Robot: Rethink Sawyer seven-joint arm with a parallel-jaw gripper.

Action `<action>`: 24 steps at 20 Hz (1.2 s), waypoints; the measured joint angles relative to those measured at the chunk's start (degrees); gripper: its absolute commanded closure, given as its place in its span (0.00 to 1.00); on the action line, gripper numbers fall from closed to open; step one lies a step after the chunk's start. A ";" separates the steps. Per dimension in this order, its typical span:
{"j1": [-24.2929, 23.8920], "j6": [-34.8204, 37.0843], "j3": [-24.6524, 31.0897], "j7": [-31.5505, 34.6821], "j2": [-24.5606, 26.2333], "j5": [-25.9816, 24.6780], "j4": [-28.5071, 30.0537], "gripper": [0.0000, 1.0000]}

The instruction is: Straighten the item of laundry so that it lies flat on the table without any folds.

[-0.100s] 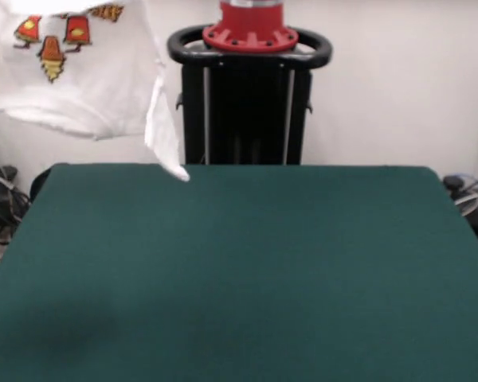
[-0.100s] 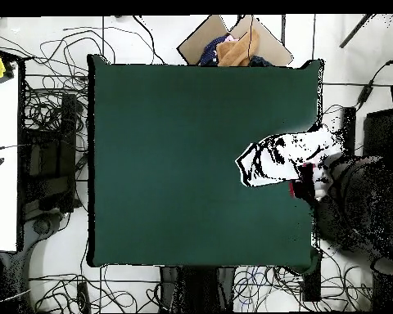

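Laundry first: we see the small white T-shirt (image 1: 80, 76) hanging in the air at the upper left of the front view, not lying on the table (image 1: 247, 270); its printed side faces the camera, with red, orange and yellow cartoon figures near the top, and its lower hem droops unevenly, one corner reaching down to about the line of the table's far edge; whether that corner touches the felt we cannot tell. From overhead, the shirt (image 2: 283, 158) appears as a crumpled white patch over the table's right-hand edge (image 2: 191, 147), roughly halfway along it, part of it over the green top and part beyond the rim; just beside it sits a dark shape with a bit of red, which is the gripper. We find no gripper in the front view, but its fingers are closed on the shirt and hold it up. At the table's far side in the front view stands the black pedestal (image 1: 247, 111) with its red ring; the green top carries nothing else.
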 measured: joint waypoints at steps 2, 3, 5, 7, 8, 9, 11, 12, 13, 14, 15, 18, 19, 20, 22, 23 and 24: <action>3.02 -8.86 -2.41 1.87 -2.30 -0.71 3.81 1.00; 4.69 -14.18 -3.70 3.16 -3.32 -1.23 5.90 1.00; 8.16 -28.23 -6.54 7.40 -4.22 -2.43 10.66 1.00; 9.38 -34.34 -7.73 9.46 -4.14 -2.70 12.61 1.00; 10.57 -41.90 -9.21 12.44 -3.47 -2.80 15.02 1.00; 10.84 -44.38 -9.72 13.50 -3.11 -2.80 15.82 1.00; 11.14 -47.55 -10.55 14.95 -2.37 -2.87 16.95 1.00; 11.30 -50.44 -11.53 16.50 -1.15 -2.86 18.20 1.00; 11.41 -51.08 -11.90 16.87 -0.58 -2.88 18.54 1.00; 11.70 -51.56 -12.50 17.07 0.19 -2.91 18.74 1.00; 11.99 -52.04 -13.10 17.27 0.97 -2.94 18.94 1.00; 13.44 -53.61 -15.40 17.30 4.14 -2.95 19.24 1.00; 13.90 -54.26 -16.03 17.30 5.02 -2.95 19.32 1.00; 14.26 -54.92 -16.52 17.30 5.71 -2.95 19.39 1.00; 15.66 -57.96 -18.32 17.30 8.39 -2.95 19.60 1.00; 16.09 -59.35 -18.83 17.30 9.39 -2.94 19.68 1.00; 16.83 -62.45 -19.76 17.30 11.48 -2.91 19.82 1.00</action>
